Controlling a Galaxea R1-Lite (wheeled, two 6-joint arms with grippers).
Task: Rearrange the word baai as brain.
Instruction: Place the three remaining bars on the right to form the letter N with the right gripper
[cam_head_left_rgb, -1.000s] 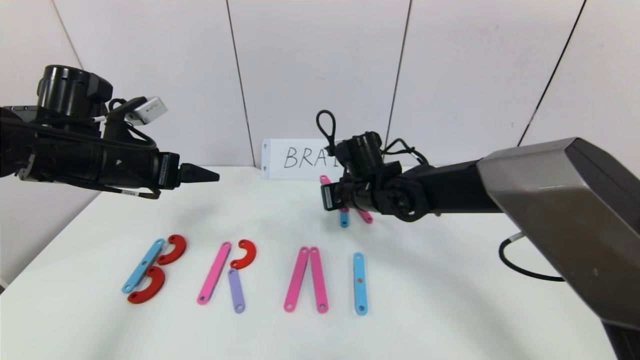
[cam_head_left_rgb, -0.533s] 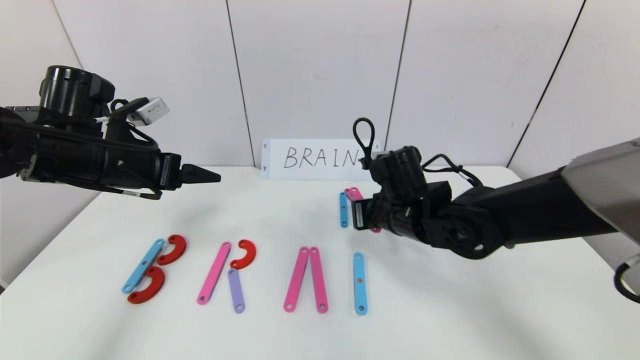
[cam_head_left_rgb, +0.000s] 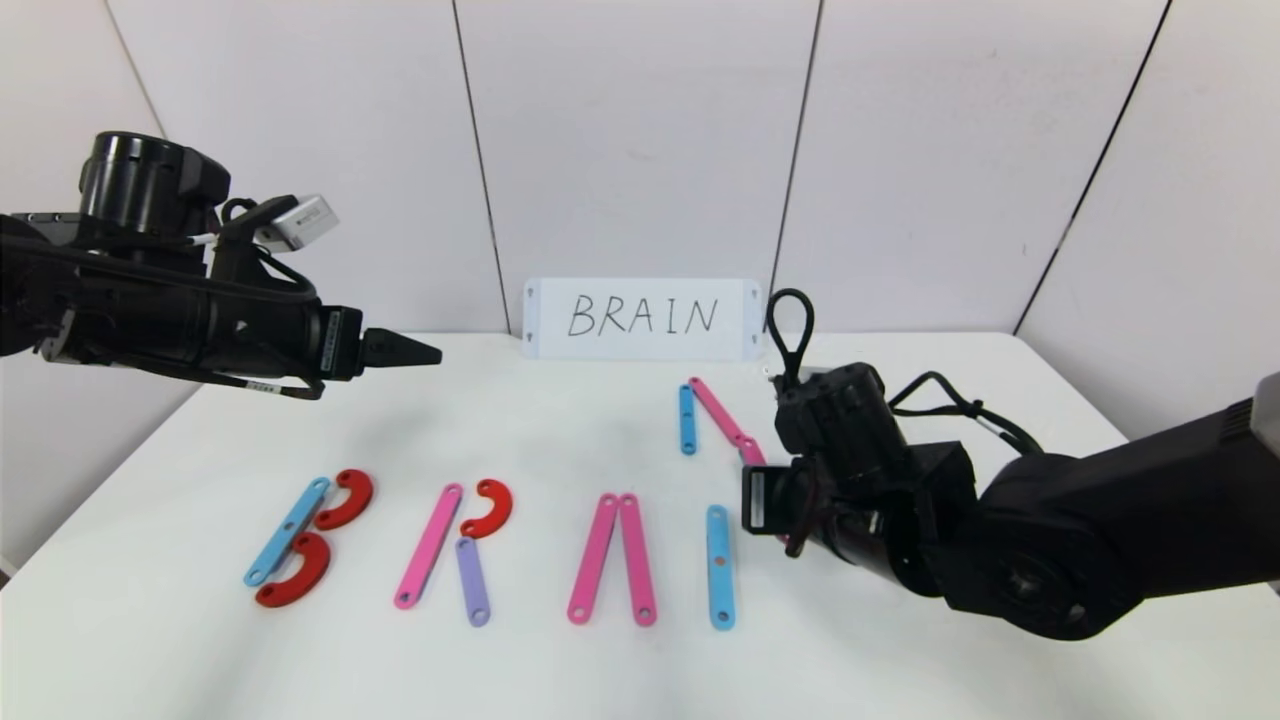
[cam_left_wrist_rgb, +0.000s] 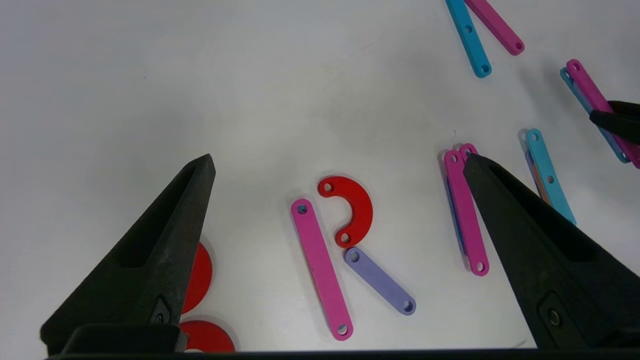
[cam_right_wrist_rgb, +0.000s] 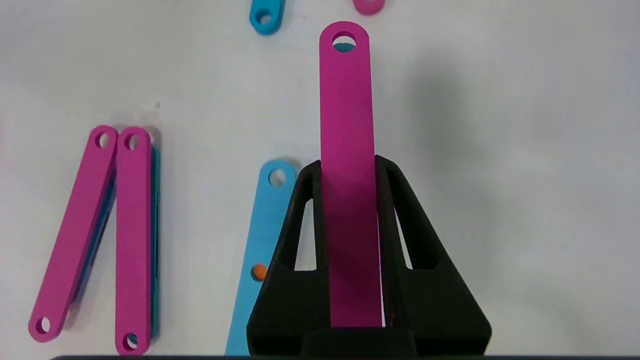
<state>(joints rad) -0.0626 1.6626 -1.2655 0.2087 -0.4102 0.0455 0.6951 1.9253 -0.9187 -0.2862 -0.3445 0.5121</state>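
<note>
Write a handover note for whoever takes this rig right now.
Right gripper: shut on a pink bar, held just right of the light-blue I.
Left gripper: open, empty, hovering above the table's left rear.
Done: B, R, A and I lie in the front row.
Spares: one light-blue bar and one pink bar lie near the BRAIN card.
Left: build the N right of the I.

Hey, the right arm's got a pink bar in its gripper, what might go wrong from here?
1. The right gripper holds the pink bar close beside the blue I bar; lowering it could knock that letter askew.
2. The bar sticks far out past the fingers, so it may pivot or land crooked.
3. Two spare bars lie behind; the arm could sweep them. The left gripper hovers open, well clear.
</note>
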